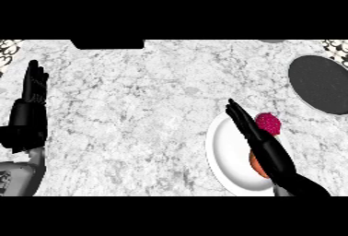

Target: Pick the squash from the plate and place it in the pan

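A white plate (228,154) lies on the counter at the lower right. An orange squash (255,162) rests on it, mostly hidden behind my right hand (262,145). That hand stretches over the plate with straight fingers, open, pointing up and left. A magenta object (269,123) sits at the plate's upper right edge, just right of the fingers. The dark round pan (319,84) lies at the upper right, apart from the hand. My left hand (31,108) rests open at the left edge, fingers up.
A black object (107,44) sits at the counter's top edge, left of centre. Patterned surfaces show in the top corners. The marble counter (136,120) spreads between the two hands.
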